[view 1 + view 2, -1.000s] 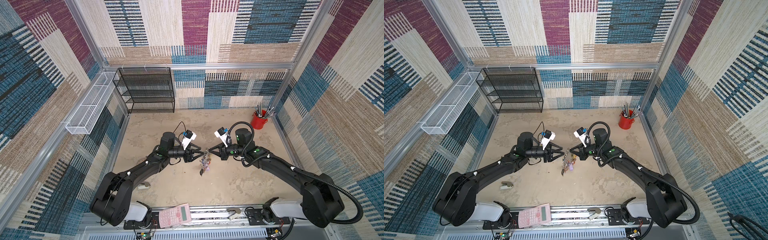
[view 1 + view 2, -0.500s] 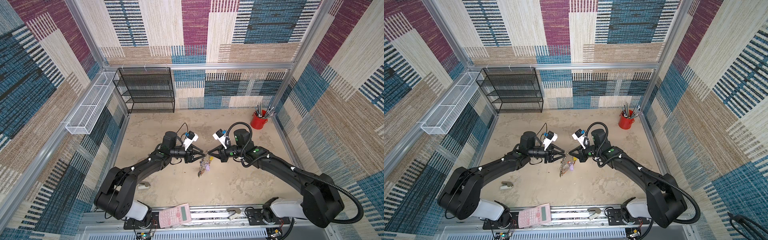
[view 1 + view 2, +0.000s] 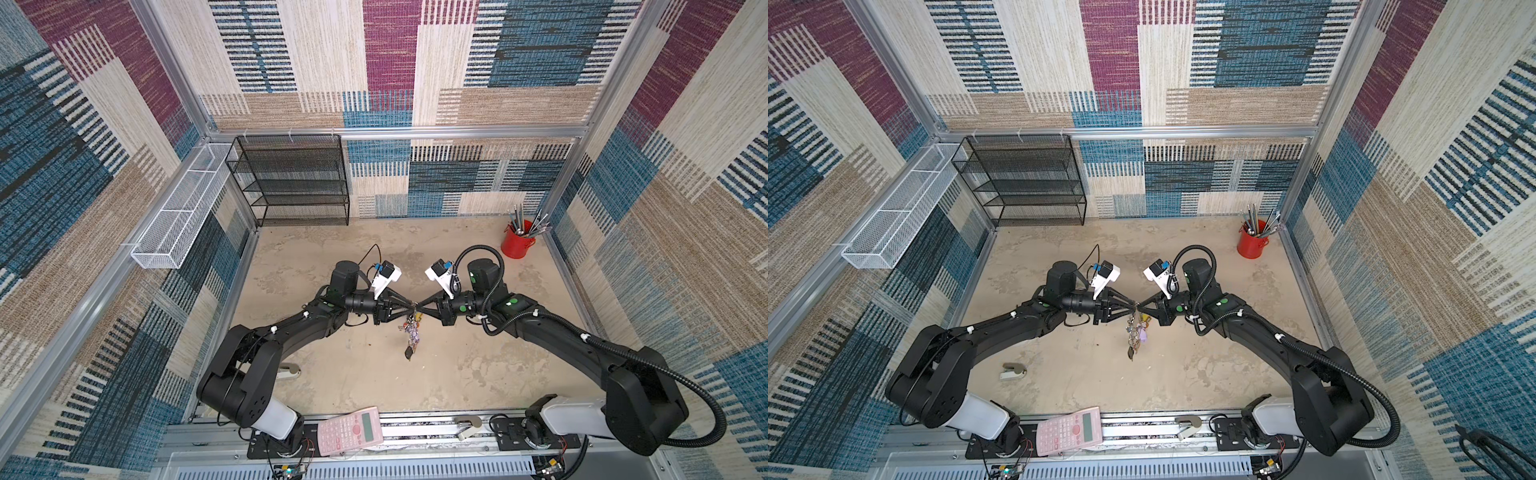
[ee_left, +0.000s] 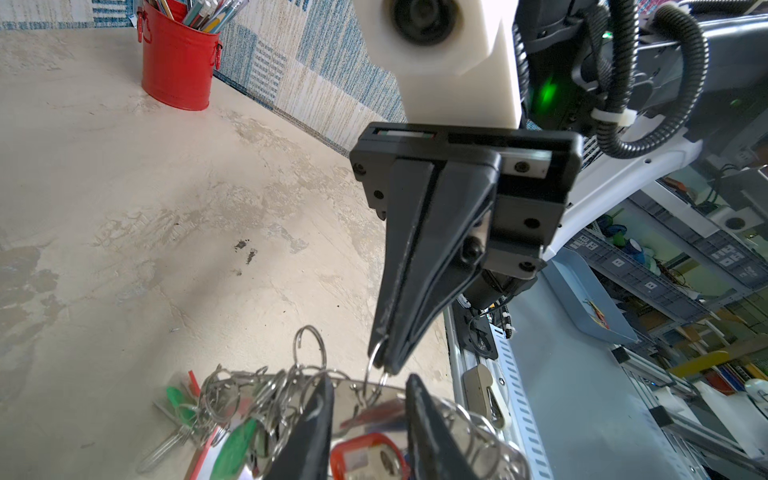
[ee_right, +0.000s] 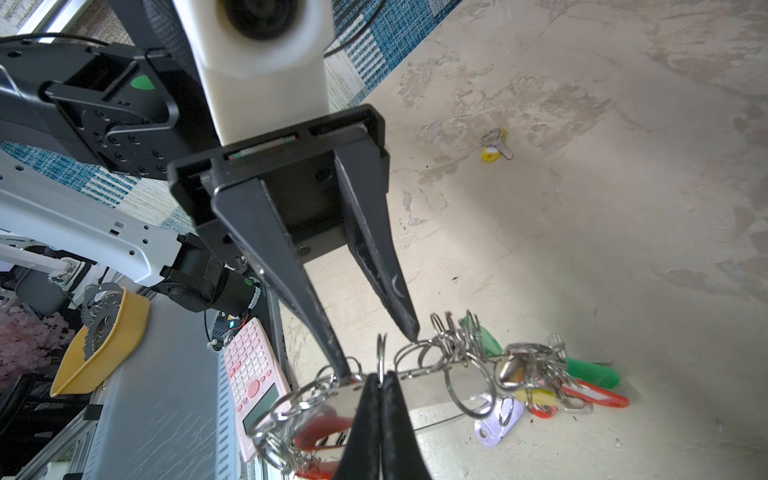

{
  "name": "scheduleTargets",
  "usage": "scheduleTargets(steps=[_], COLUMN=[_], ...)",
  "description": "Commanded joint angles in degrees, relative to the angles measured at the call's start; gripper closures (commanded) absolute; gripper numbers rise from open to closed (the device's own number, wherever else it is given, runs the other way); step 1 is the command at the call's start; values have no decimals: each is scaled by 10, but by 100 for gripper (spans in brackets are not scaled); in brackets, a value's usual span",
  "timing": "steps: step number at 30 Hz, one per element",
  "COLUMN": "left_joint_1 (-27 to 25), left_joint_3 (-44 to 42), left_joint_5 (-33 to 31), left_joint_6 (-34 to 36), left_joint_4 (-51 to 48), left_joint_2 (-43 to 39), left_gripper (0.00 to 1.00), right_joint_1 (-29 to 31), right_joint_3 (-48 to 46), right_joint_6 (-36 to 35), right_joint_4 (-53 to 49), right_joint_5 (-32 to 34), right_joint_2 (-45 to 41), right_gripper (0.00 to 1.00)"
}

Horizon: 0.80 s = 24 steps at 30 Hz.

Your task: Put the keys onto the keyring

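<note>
Item: keyring [image 5: 332, 397], aloft above the desk [image 5: 623, 249]: right tool [image 4: 384, 365] clamped on it by one small hung ring, left tool [image 5: 379, 353] jaws apart astride its grey band; keys [image 5: 494, 148] loose on desk, well apart; advise seating left grip squarely before right lets go.

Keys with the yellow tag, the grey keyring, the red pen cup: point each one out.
keys [image 5: 496, 146], right wrist view, on the silver key.
keyring [image 5: 432, 392], right wrist view, on its flat grey band.
red pen cup [image 4: 176, 62], left wrist view, on its side wall.

top cams: high, look down, whole cell | wrist cams: close-up, face-to-face, share keyring [image 4: 357, 401]
</note>
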Motion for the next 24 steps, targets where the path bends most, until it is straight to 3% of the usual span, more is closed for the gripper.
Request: scheduleTargets(steps=[1, 7, 13, 14, 16, 18, 24], left_joint_1=[-4, -7, -8, -8, -8, -8, -8], left_joint_3=[10, 10, -24, -31, -42, -50, -91], left_joint_5=[17, 10, -20, -32, -56, -71, -124], left_joint_6=[-4, -17, -71, -82, -96, -106, -144], left_joint_4=[1, 0, 70, 87, 110, 125, 220], left_joint_2=[4, 5, -4, -7, -11, -14, -29], left_gripper=[77, 100, 100, 100, 100, 100, 100], right_joint_1=[2, 2, 1, 1, -2, -12, -77], right_joint_3=[0, -3, -8, -9, -15, -30, -105], right_joint_6=[-6, -9, 1, 6, 19, 40, 128], right_joint_4=[33, 33, 39, 43, 54, 82, 193], right_joint_5=[-17, -15, 5, 10, 18, 20, 39], right_joint_2=[0, 0, -14, -18, -27, -45, -94], right_gripper=[100, 100, 100, 98, 83, 77, 71])
